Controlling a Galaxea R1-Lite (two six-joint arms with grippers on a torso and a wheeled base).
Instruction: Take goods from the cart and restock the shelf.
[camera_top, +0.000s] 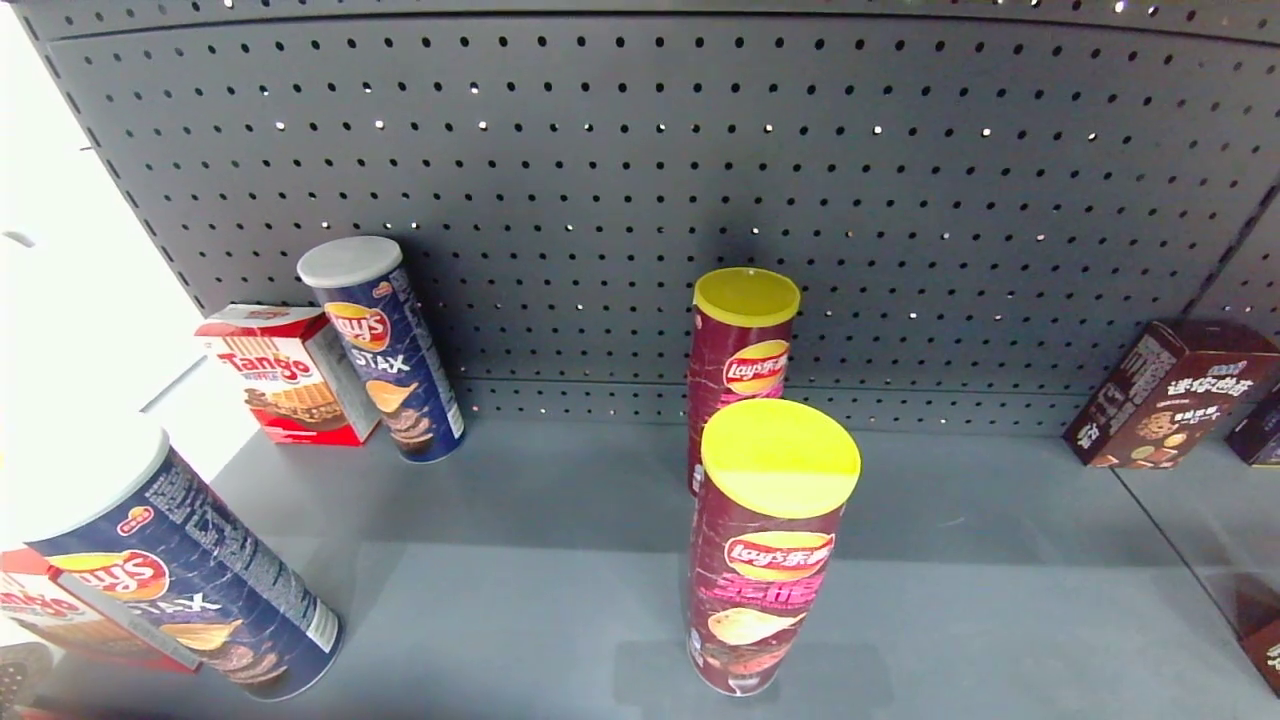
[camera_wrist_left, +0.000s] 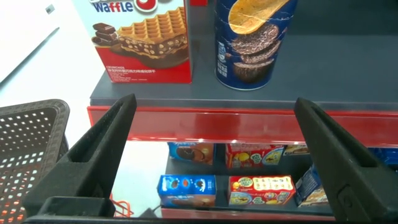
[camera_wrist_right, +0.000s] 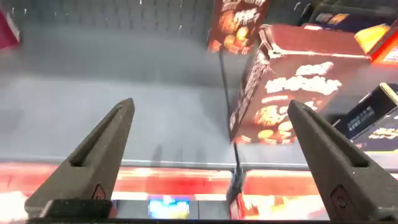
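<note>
Head view — two lidded maroon cans (camera_top: 762, 600) (camera_top: 738, 385) on shelf (camera_top: 1000, 600); left pincer (camera_wrist_left: 214, 104), right pincer (camera_wrist_right: 211, 106) both wide.

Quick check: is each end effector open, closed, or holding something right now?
Left end effector: open, holding nothing.
Right end effector: open, holding nothing.

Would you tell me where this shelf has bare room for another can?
The widest bare patch of the shelf lies between the front maroon can and the brown box on the right. Another lies between the rear maroon can and the rear blue can. The left end is crowded by the front blue can and a waffle box.
</note>
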